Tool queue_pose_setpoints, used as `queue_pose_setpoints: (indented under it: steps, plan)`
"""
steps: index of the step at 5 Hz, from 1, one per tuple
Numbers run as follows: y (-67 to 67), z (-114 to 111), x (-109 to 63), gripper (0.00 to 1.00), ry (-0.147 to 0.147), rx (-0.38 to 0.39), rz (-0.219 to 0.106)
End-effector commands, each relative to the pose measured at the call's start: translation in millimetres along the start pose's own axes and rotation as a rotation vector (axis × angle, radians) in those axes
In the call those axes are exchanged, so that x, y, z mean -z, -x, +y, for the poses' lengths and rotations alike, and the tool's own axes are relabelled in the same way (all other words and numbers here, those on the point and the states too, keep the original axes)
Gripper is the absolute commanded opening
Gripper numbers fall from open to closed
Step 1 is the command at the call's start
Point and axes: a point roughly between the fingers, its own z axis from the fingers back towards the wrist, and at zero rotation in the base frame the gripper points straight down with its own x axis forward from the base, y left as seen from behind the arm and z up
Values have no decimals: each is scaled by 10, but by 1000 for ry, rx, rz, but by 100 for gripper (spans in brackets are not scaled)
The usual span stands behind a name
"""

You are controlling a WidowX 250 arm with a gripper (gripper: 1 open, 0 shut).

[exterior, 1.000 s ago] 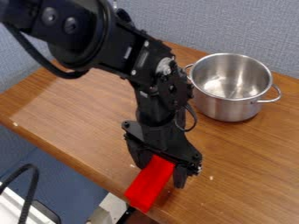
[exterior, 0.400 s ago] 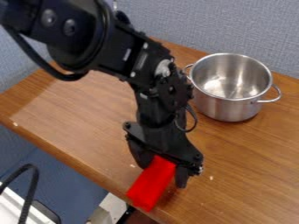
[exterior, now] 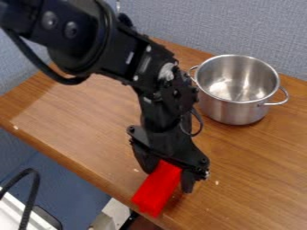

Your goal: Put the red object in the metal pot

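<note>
At the table's (exterior: 72, 112) near edge, the open claw (exterior: 170, 170) straddles the red block (exterior: 156, 190); the pot (exterior: 238, 87) stands well apart.

A lab-like test corner: wooden table (exterior: 72, 112) against a plain blue-grey wall (exterior: 228, 22).

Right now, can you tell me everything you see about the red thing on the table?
The red object is a bright red, flat, rectangular block with a plain matte look. It lies flat at the near edge of the wooden table, its near end reaching that edge. The black end effector points down over its far end, with its fingers on either side of it, hiding that part. Whether they touch it is not clear. It sits well apart from the metal pot, which looks empty.
</note>
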Motion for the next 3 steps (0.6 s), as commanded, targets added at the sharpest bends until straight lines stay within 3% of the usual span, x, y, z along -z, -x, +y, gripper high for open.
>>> queue_pose_setpoints:
  steps: [1,3]
  plan:
    - [-34,-1,-7,100,-3,1,-15]
    - [-21,46,84,100,5,-13,9]
